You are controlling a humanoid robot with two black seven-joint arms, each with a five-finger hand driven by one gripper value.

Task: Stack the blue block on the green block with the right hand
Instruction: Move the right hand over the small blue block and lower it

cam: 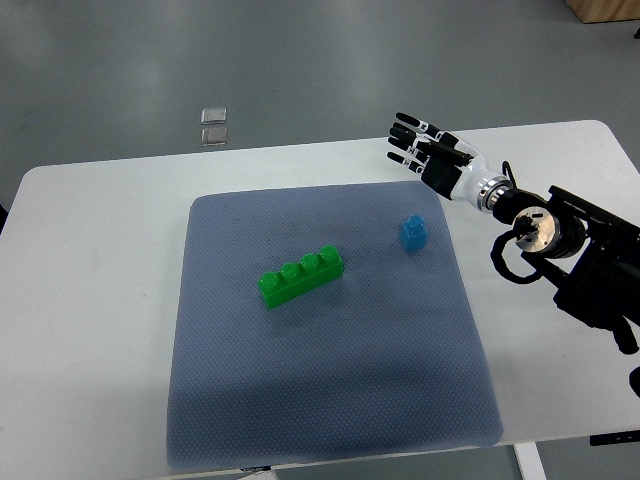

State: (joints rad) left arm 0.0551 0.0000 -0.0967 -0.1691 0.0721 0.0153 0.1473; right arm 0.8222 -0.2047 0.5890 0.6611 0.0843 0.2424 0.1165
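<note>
**Reach for the blue block before anything else**

The blue block (414,233) sits on the grey mat (330,420), near its upper right part, standing free with nothing touching it. The green block (300,276) lies to its left and a little nearer you, a long four-stud piece set at a slant across the mat. The two are apart, so nothing has been stacked yet.

Your right hand (428,153) is released: the fingers are extended and holding nothing. It hovers over the white table (90,260) at the mat's upper right edge, just beyond the blue block, with the arm coming in from the right. The left hand does not show.

To do this step well, bring the hand down and towards you until the fingers straddle the blue block, then close across its two side faces, not over the stud on top. It is small, so a pinch between thumb and one or two fingers will likely serve better than a full fist, and it keeps the underside clear for seating. Lower slowly: a fingertip landing on the block first could knock it away across the mat.

Once lifted, match the block to the green one's slant and press it straight down onto the studs.
</note>
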